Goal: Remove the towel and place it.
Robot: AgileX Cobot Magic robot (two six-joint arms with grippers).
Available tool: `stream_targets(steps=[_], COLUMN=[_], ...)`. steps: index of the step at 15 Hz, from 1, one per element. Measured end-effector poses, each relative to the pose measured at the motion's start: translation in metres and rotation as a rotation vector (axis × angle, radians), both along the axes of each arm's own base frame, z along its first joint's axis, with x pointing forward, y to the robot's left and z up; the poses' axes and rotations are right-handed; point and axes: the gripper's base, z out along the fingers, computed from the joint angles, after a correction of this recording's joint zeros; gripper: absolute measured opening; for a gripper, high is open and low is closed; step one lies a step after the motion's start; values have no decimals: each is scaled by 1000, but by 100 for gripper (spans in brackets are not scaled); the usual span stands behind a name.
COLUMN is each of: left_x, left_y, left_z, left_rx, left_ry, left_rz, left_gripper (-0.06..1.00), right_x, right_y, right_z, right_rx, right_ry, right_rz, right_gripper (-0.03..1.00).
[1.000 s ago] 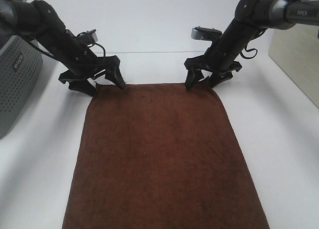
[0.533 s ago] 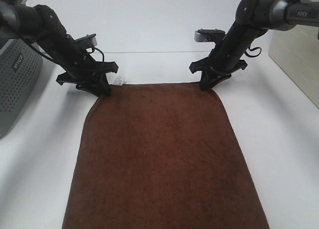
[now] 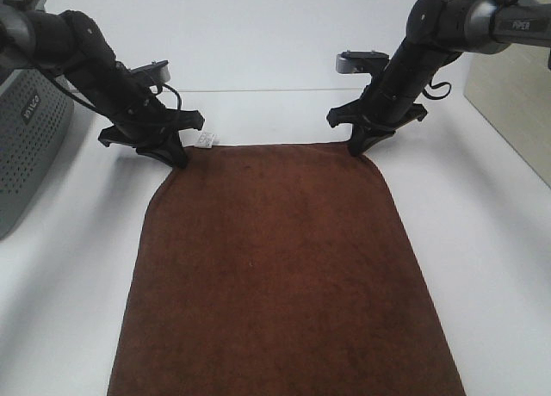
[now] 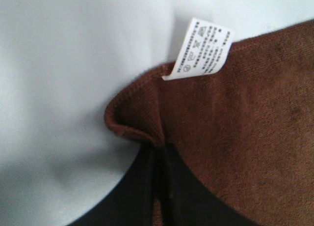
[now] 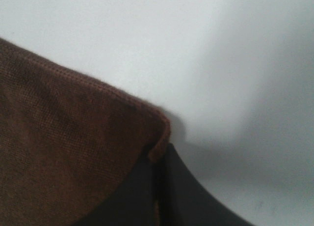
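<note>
The dark reddish-brown towel lies spread flat on the white table, its long side running from the far middle toward the near edge. Its small white tag sticks out at the far left corner and shows in the left wrist view. My left gripper is shut on the far left corner of the towel. My right gripper is shut on the far right corner. Both corners are pinched and slightly raised.
A grey perforated basket stands at the left edge of the table. A beige panel stands at the right. Bare white table stretches behind the towel.
Both grippers went from open above the far corners to shut on them, and the towel's white tag came into view. In the last half second little has moved.
</note>
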Motion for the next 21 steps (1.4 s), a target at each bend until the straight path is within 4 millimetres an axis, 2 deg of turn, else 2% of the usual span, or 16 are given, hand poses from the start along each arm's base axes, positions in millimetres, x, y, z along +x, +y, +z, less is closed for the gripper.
stream_targets(steps=[4, 7, 15, 18, 21], left_x=[11, 25, 56, 59, 61], left_y=[-1, -1, 6, 3, -7], left_z=[5, 15, 38, 42, 46], left_rx=[18, 30, 56, 86, 111], left_ry=[-78, -185, -535, -614, -703], left_rz=[-37, -23, 102, 79, 52], left_gripper=[0, 0, 0, 0, 0], right_x=[7, 15, 49, 53, 56], right_y=[0, -2, -2, -3, -3], right_z=[0, 1, 39, 44, 47], right_rx=[-1, -14, 12, 17, 20], right_ry=[-67, -162, -561, -612, -655], right_rz=[-25, -42, -112, -122, -133], right_gripper=[1, 1, 1, 1, 1])
